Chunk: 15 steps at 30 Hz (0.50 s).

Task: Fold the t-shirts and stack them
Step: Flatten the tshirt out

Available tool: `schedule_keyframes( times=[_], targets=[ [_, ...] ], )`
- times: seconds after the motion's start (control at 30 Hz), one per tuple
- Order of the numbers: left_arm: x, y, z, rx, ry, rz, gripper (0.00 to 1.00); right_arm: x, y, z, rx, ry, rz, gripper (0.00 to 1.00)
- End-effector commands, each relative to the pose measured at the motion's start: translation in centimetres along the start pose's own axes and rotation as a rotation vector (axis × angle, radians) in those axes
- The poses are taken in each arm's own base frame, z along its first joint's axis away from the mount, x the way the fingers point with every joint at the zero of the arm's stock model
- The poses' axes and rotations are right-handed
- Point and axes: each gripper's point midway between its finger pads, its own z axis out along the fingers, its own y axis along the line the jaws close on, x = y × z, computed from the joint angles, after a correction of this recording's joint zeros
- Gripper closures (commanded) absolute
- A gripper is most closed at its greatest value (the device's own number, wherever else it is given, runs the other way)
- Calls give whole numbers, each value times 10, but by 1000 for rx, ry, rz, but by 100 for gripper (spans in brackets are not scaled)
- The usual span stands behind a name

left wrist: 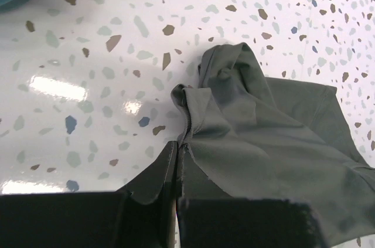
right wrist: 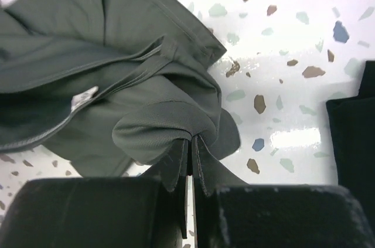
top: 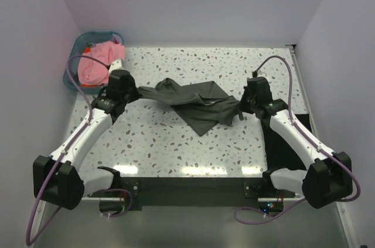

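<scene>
Speckled white counter (top: 164,148), plain pale walls all round. Starting at the left hand (left wrist: 177,201): it's clamped shut on an edge of the dark olive-grey t-shirt (left wrist: 263,142), with a pinch of cloth caught between the pads. The right hand (right wrist: 190,172) is closed tight on a bunched fold of the same shirt. Between the two hands the shirt is strung out but crumpled, with one corner drooping toward the near side. Just to the right of the right hand a black cloth (right wrist: 351,142) can be seen lying flat, probably another shirt. Well beyond the left hand, a salmon-pink shirt (top: 99,63) is heaped in the teal basket (top: 69,78). This looks like the spreading-out step, with folding not yet started. Next, the shirt wants to be pulled taut and laid down flat, without twists.
</scene>
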Motion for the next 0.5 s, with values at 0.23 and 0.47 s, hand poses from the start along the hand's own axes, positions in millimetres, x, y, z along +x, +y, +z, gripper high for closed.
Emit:
schedule_keyframes(
  times=[0.23, 0.47],
  targets=[
    [-37, 16, -44, 3, -95, -25, 100, -67, 16, -47, -63, -157, 24, 100],
    [-93, -5, -76, 82, -219, -57, 100, -113, 18, -89, -68, -309, 31, 100]
  ],
)
